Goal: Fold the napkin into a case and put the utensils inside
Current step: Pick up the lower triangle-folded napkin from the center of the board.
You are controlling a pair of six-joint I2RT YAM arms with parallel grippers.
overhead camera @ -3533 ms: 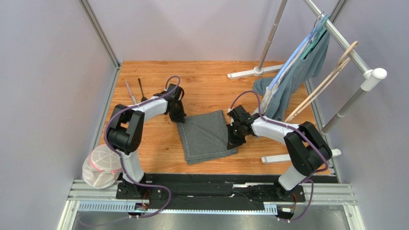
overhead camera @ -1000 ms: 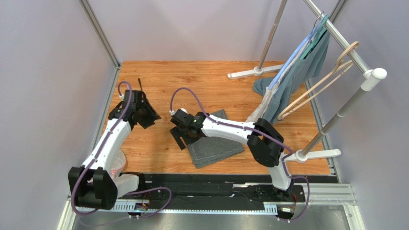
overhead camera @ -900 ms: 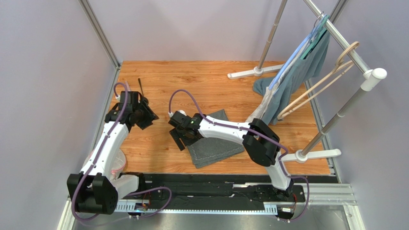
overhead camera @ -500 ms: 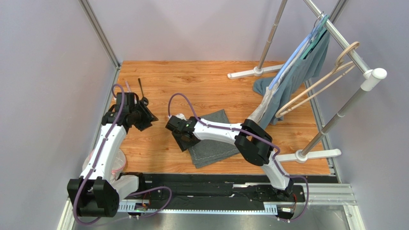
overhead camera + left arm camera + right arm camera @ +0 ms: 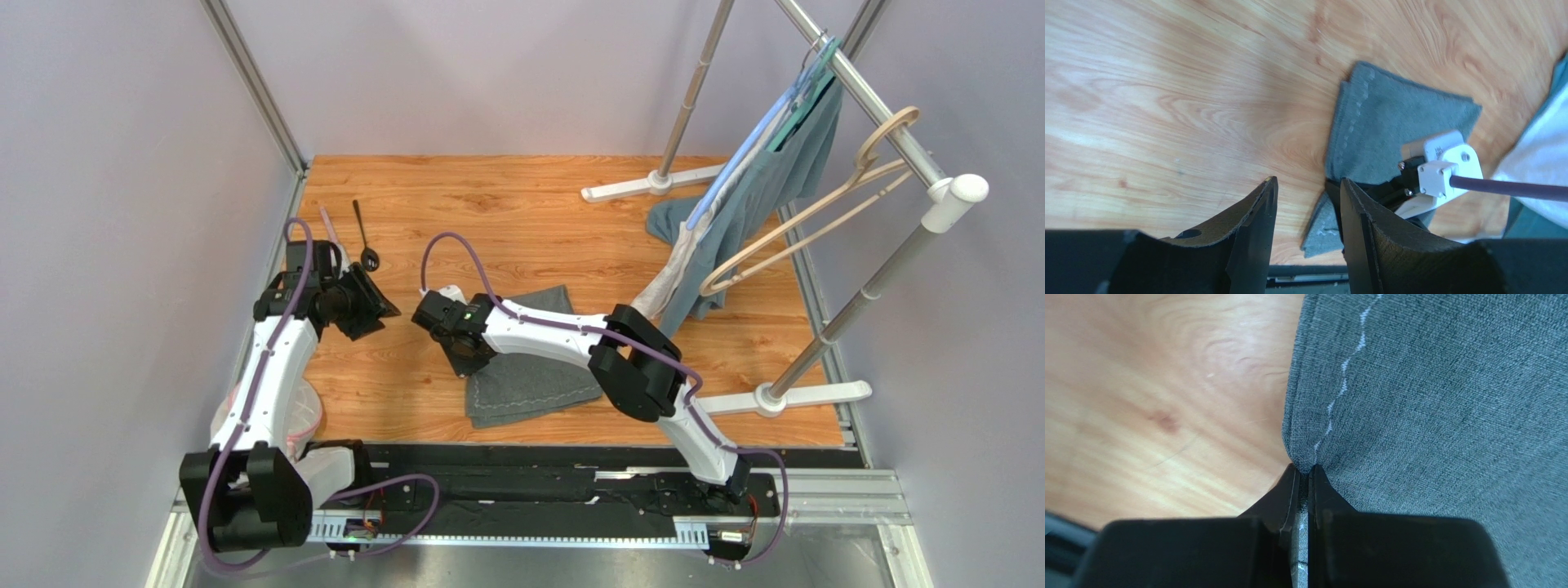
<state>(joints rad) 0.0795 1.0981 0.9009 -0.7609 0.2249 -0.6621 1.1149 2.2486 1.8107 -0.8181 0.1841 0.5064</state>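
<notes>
The napkin (image 5: 540, 380) lies folded over on the bench (image 5: 528, 202), about mid-width and towards the near side. It looks like soft, light woven cloth with no stiffness. I'd expect it to sag and drape the moment it's lifted, and the stacked layers could slide apart if only the top one is caught. The hemmed edge with the pale stitching looks the firmest place to pinch, since the fabric is doubled there.

That is where the right claw (image 5: 1303, 478) has it. Its tips are closed tight on the napkin's left edge, right on the stitched line, and the cloth puckers into the pinch. The rest of the napkin spreads away to the right of the claw, flat on the wood.

The left claw (image 5: 1306, 217) hangs part-open with nothing between its fingers. It is off to the left of the napkin and clear of it. The knife (image 5: 331, 230) and spoon (image 5: 364, 235) lie just beyond it at the far left of the bench.
</notes>
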